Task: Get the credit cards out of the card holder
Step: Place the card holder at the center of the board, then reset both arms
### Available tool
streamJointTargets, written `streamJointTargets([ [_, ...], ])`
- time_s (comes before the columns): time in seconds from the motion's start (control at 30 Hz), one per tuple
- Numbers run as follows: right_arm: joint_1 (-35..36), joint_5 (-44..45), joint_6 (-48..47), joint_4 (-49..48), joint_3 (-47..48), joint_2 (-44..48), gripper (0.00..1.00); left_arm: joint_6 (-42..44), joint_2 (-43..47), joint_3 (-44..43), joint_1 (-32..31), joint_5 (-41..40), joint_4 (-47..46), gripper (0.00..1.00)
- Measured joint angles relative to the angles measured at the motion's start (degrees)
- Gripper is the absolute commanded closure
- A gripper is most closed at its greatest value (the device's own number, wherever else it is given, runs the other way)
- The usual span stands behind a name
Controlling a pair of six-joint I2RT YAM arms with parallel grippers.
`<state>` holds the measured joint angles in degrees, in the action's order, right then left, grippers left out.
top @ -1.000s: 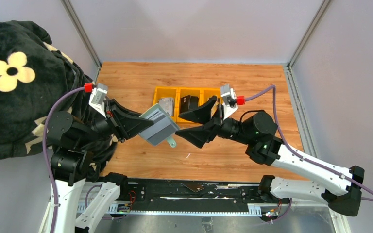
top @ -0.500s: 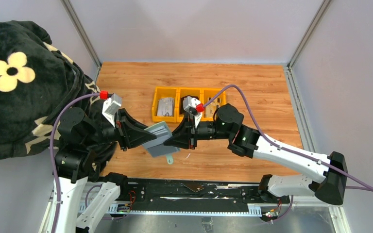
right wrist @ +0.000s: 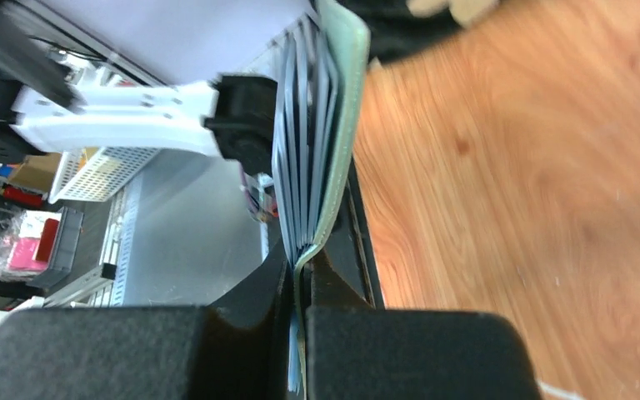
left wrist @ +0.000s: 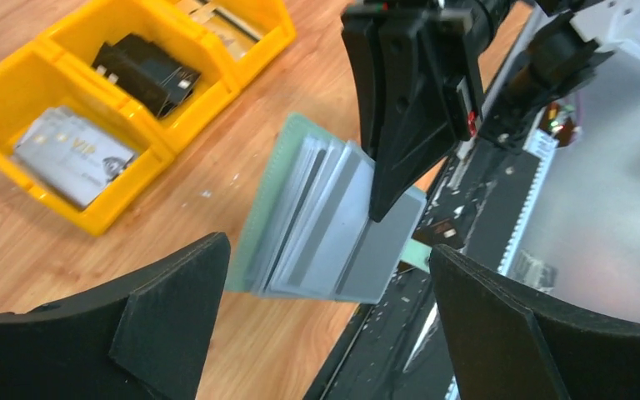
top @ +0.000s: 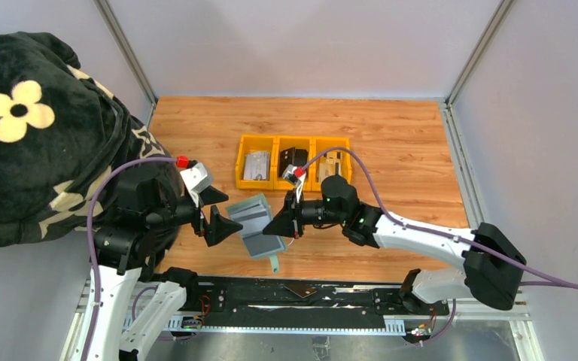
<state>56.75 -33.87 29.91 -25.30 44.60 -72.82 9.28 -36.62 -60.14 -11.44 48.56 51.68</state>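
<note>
Overall, we found the card holder (left wrist: 333,225) lifted off the wooden table (top: 391,128), near the front edge, between the two arms & opened like a book.

Right gripper (top: 277,224): jaws closed tight, pinching the holder's sage-green cover at one edge. The wrist view showed the cover and its grey leaves rising from between the pads. It was the only grip on the holder.

Left gripper (top: 224,214): jaws at full spread, gripping nothing. Its fingers (left wrist: 175,317) sat either side of the holder's free end, w/ a clear gap on both sides.

Holder interior faced up: stepped pale grey layers – cards or pockets, we couldn't tell which. Snap tab (top: 273,263) hung off the near edge.

Credit cards (top: 257,165) noted in the yellow tray (top: 257,139), which sat on the table behind the holder: silver-grey in the left compt., black in the ctr, a tan one in the right, partly hidden by cable.

Black flower-print blanket (top: 22,113) was draped at far left.
</note>
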Motion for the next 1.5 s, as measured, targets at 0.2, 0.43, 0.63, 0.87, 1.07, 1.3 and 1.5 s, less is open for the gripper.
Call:
streamJointTargets([
  [0.2,-2.2,4.5,3.3,-2.8,-8.0,-5.5,0.98,4.4,-3.0,-2.0,0.0,-9.3,1.7,0.00],
  [0.43,-3.3,15.0,2.8,-0.4,-10.2,-6.7,0.28,9.2,-6.3,-2.9,0.0,-22.4,2.8,0.00],
  [0.63,-3.4,25.0,0.1,11.9,-7.6,-1.2,0.21,12.5,-8.5,-2.3,0.0,-31.6,2.8,0.00],
  [0.87,-4.7,45.5,-3.8,26.7,-5.7,18.5,0.15,12.9,-7.3,6.8,1.4,-35.8,-4.4,0.00],
  [1.07,-14.3,61.1,-6.5,34.4,-6.0,27.8,0.14,11.0,-7.9,19.1,7.0,-35.3,-17.8,0.00],
  [1.3,-27.0,82.5,-14.7,25.9,-21.2,37.2,0.13,3.7,-9.9,36.0,14.8,-34.2,-40.8,0.00],
  [1.5,-40.1,86.5,-16.0,12.5,-33.0,33.7,0.13,-2.6,-17.8,42.2,15.2,-34.7,-63.6,0.00],
])
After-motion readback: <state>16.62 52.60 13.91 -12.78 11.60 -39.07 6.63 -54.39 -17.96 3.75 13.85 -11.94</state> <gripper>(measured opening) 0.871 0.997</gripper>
